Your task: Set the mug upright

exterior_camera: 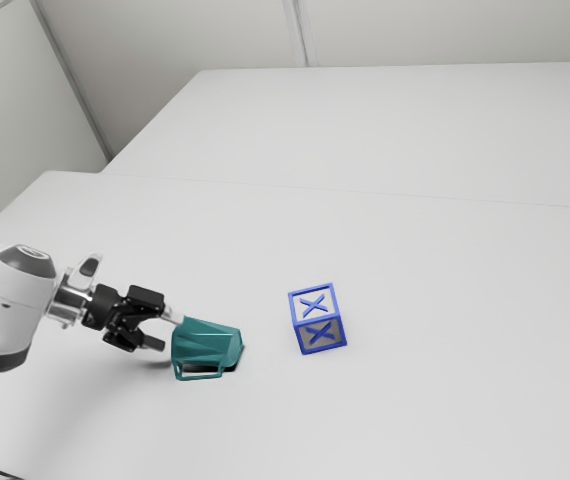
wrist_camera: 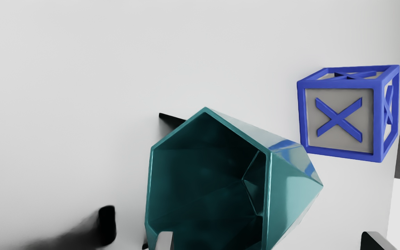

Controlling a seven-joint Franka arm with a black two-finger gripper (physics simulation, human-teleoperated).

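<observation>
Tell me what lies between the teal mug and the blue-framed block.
Nothing but bare white tabletop lies between the mug and the block; the exterior view shows that stretch.

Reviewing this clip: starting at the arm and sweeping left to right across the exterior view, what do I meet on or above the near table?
Arm → gripper → mug, on its side → cube.

Mug [exterior_camera: 207, 338]: teal, glossy, faceted, many-sided rim [wrist_camera: 268, 194]. I see it lying on its side on the table [exterior_camera: 425, 410], not upright. Mouth toward the exterior view's left, base toward its right. Angular handle [exterior_camera: 199, 377] on the side nearest that camera. I note a dark interior.
</observation>
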